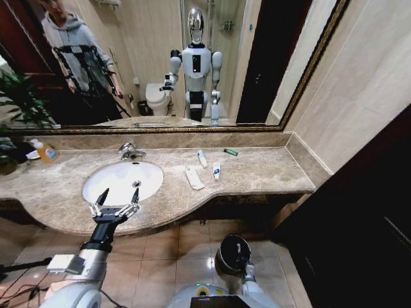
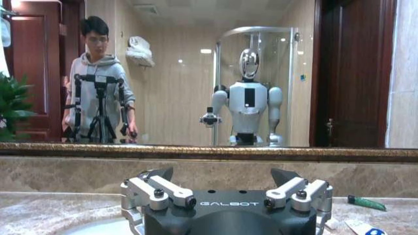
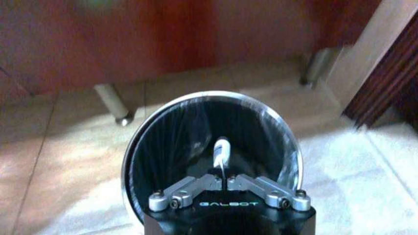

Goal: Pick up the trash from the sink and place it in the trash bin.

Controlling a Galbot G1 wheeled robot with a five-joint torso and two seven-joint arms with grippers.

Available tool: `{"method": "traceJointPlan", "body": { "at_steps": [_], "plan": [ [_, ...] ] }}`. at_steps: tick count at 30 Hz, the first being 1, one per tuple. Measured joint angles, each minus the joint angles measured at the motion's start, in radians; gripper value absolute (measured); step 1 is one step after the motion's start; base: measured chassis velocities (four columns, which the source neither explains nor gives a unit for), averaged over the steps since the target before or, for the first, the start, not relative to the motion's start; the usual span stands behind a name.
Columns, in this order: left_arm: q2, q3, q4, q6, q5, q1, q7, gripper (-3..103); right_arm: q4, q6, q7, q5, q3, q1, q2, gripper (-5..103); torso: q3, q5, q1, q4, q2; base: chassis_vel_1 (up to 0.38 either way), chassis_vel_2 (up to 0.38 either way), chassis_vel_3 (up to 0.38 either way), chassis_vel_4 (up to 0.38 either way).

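My right gripper hangs over the open trash bin, shut on a small white tube that points down into the dark liner. The head view shows the bin on the floor below the counter. My left gripper is open above the near rim of the white sink, nothing between its fingers. On the counter right of the basin lie a flat white packet, two white tubes and a dark green stick.
A chrome faucet stands behind the basin and an orange bottle at the far left. A mirror runs along the wall behind. Dark wood panelling closes in on the right. Cabinet legs stand on the tiles behind the bin.
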Motion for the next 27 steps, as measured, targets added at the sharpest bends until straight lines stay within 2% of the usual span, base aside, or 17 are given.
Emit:
{"method": "traceJointPlan", "body": {
  "at_steps": [7, 10, 11, 13, 16, 18, 19, 22, 25, 26, 27],
  "plan": [
    [0.0, 0.0, 0.0, 0.0, 0.0, 0.0, 0.0, 100, -0.008, -0.045, -0.01, 0.003, -0.002, 0.021, 0.008, -2, 0.0, 0.0, 0.0, 0.0, 0.0, 0.0, 0.0, 0.0, 0.0],
    [0.0, 0.0, 0.0, 0.0, 0.0, 0.0, 0.0, 100, 0.002, -0.075, 0.002, 0.0, -0.003, 0.02, 0.009, 13, 0.0, 0.0, 0.0, 0.0, 0.0, 0.0, 0.0, 0.0, 0.0],
    [0.0, 0.0, 0.0, 0.0, 0.0, 0.0, 0.0, 100, 0.002, -0.075, 0.002, 0.0, -0.003, 0.02, 0.009, 13, 0.0, 0.0, 0.0, 0.0, 0.0, 0.0, 0.0, 0.0, 0.0],
    [0.0, 0.0, 0.0, 0.0, 0.0, 0.0, 0.0, 100, 0.009, -0.101, 0.01, -0.003, -0.002, 0.014, 0.009, 24, 0.0, -0.0001, 0.0, 0.0, 0.0, 0.0, 0.0, 0.0, 0.0],
    [0.0, 0.0, 0.0, 0.0, 0.0, 0.0, 0.0, 100, 0.013, -0.106, 0.01, -0.011, -0.002, 0.005, 0.01, 29, 0.0, 0.0, 0.0, 0.0, 0.0, 0.0, 0.0, 0.0, 0.0],
    [0.0, 0.0, 0.0, 0.0, 0.0, 0.0, 0.0, 100, 0.017, -0.106, 0.01, -0.023, -0.003, -0.002, 0.012, 40, 0.0, 0.0, 0.0, 0.0, 0.0, 0.0, 0.0, 0.0, 0.0],
    [0.0, 0.0, 0.0, 0.0, 0.0, 0.0, 0.0, 100, 0.017, -0.106, 0.01, -0.023, -0.003, -0.002, 0.012, 40, 0.0, 0.0, 0.0, 0.0, 0.0, 0.0, 0.0, 0.0, 0.0],
    [0.0, 0.0, 0.0, 0.0, 0.0, 0.0, 0.0, 100, 0.025, -0.101, 0.006, -0.038, -0.007, -0.014, 0.016, 56, 0.0, 0.0, 0.0, 0.0, 0.0, 0.0, 0.0, 0.0, 0.0],
    [0.0, 0.0, 0.0, 0.0, 0.0, 0.0, 0.0, 100, 0.03, -0.086, 0.004, -0.068, -0.013, -0.024, 0.016, 61, 0.0, 0.0, 0.0, 0.0, 0.0, 0.0, 0.0, 0.0, 0.0],
    [0.0, 0.0, 0.0, 0.0, 0.0, 0.0, 0.0, 100, 0.024, -0.062, 0.008, -0.095, -0.017, -0.028, 0.015, 73, 0.0, 0.0001, 0.0, 0.0, 0.0, 0.0, 0.0, 0.0, 0.0],
    [0.0, 0.0, 0.0, 0.0, 0.0, 0.0, 0.0, 100, 0.024, -0.062, 0.008, -0.095, -0.017, -0.028, 0.015, 73, 0.0, 0.0001, 0.0, 0.0, 0.0, 0.0, 0.0, 0.0, 0.0]
  ]
}}
